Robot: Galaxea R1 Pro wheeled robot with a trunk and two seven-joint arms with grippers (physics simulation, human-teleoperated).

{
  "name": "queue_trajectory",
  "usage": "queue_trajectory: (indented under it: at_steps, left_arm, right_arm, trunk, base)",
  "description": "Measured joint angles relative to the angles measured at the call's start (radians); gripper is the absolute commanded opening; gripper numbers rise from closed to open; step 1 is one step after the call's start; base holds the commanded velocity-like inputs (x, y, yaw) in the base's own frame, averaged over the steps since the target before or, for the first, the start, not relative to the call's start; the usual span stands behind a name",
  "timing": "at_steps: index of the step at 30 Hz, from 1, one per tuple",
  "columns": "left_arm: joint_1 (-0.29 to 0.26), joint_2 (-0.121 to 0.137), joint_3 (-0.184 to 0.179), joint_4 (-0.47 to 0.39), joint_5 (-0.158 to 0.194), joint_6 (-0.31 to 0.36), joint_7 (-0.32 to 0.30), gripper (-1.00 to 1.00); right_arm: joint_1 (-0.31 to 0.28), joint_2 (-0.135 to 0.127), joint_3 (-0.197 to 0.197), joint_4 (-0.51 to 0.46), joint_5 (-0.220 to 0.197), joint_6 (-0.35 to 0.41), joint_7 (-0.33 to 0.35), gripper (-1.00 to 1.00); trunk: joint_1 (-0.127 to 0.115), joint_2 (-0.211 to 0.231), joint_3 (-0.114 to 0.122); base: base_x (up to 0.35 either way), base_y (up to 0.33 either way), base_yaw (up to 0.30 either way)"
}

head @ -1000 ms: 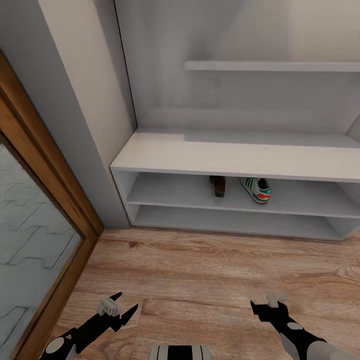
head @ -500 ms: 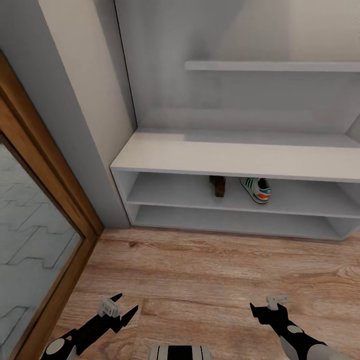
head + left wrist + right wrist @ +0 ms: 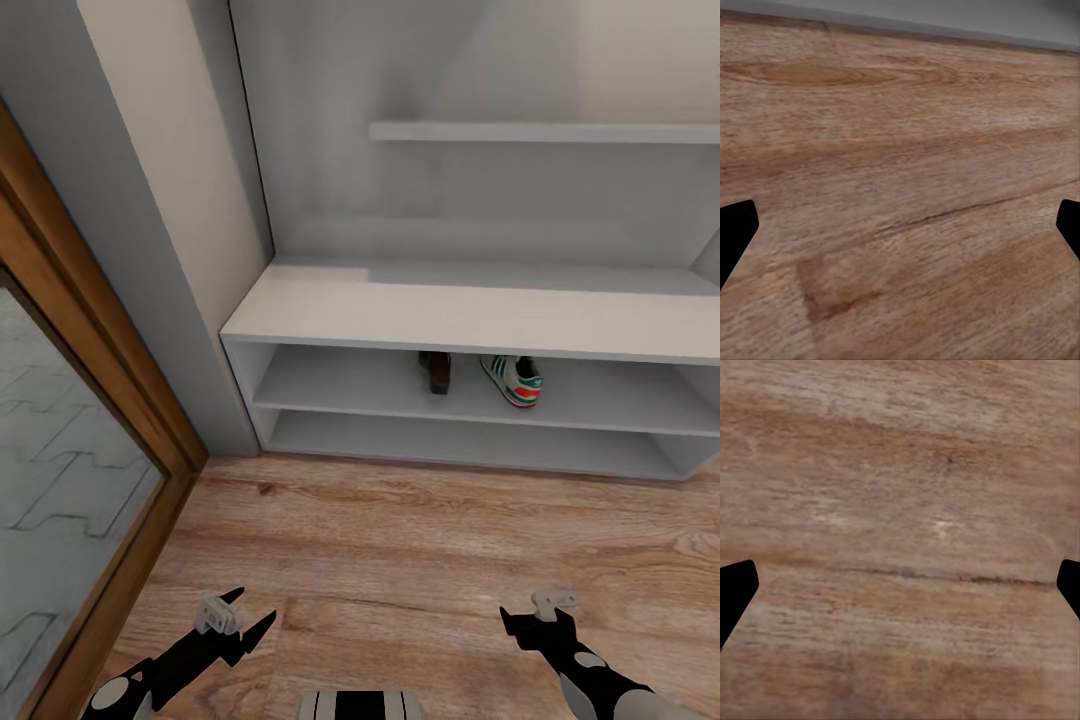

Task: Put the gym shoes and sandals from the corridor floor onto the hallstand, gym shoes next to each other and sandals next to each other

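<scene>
Light brown wood-grain plank corridor floor [image 3: 420, 540] spans the near half of the head view; bare boards under both wrist cameras, no footwear on any stretch in sight.

Wide low light-grey hallstand [image 3: 480, 315] against the far wall: flat top, two open shelf slots beneath, one floating grey shelf [image 3: 545, 131] above. Wood-framed glass door [image 3: 70, 470] at the left.

Upper slot holds two items side by side, near but apart. One off-white lace-up gym shoe [image 3: 512, 379] with green stripes and a red heel accent, right of centre. One flat dark brown sandal [image 3: 435, 370] to its left, standing on edge or tipped, partly hidden under the top board. Lower slot looks empty. Second gym shoe and second sandal unlocated.

Left pincer [image 3: 240, 618] low at the near left, fingers spread, holding nothing; its black fingertips [image 3: 735, 232] sit at opposite borders of the wrist picture with floor between. Right pincer [image 3: 538, 612] at the near right, likewise spread and unloaded over boards.

Judged about half done; remaining pair must be found.

Risks: the sandal and gym shoe sit so near one another that sliding a mate between them could knock either out onto the floor. The low top board leaves little clearance, so a pincer entering high may strike it. A mate set on the wrong side breaks the pairing.
</scene>
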Motion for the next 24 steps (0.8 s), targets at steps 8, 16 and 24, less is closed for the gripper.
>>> queue_trajectory:
  at_steps: [8, 16, 24]
  left_arm:
    - [0.000, 0.001, 0.001, 0.000, 0.003, 0.000, 0.000, 1.00]
    - [0.000, 0.001, 0.001, 0.000, 0.003, 0.000, 0.000, 1.00]
    - [0.000, 0.001, 0.001, 0.001, 0.003, 0.000, 0.000, 1.00]
  right_arm:
    - [0.023, -0.001, -0.001, -0.001, -0.001, 0.000, -0.001, 1.00]
    - [0.035, -0.002, -0.002, -0.001, -0.002, 0.000, -0.001, 1.00]
    - [0.051, -0.001, -0.004, -0.002, -0.003, -0.001, -0.002, 1.00]
  trunk:
    - [0.000, 0.000, 0.001]
    - [0.000, 0.000, 0.002]
    - [0.000, 0.000, 0.002]
  base:
    - [0.000, 0.000, -0.139]
    - [0.000, 0.000, -0.270]
    - [0.000, 0.000, -0.294]
